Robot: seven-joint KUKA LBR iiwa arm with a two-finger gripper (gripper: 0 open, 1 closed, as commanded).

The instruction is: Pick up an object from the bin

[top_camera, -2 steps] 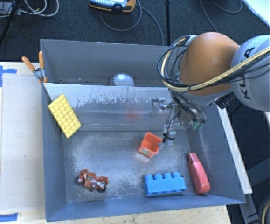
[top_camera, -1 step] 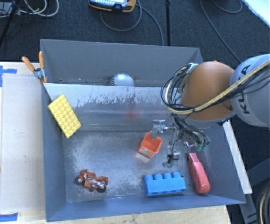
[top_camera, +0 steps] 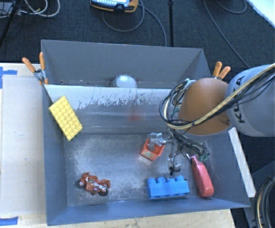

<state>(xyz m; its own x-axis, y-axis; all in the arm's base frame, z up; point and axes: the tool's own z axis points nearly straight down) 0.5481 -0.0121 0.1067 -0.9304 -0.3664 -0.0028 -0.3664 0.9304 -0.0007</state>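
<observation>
My gripper (top_camera: 175, 160) hangs low in the right half of the bin, under the arm's orange cover. Just left of it lies a small orange and white block (top_camera: 150, 149), close to the gripper but not visibly held. A blue toy brick (top_camera: 168, 186) sits right below the gripper near the bin's front wall. To the gripper's right a red-handled tool (top_camera: 201, 177) lies along the right side, its top end tucked under the gripper.
A yellow studded plate (top_camera: 65, 118) leans against the left wall. A white ball (top_camera: 123, 81) rests at the back. A small brown toy (top_camera: 94, 184) lies at the front left. The arm and its cables cover the bin's right back corner.
</observation>
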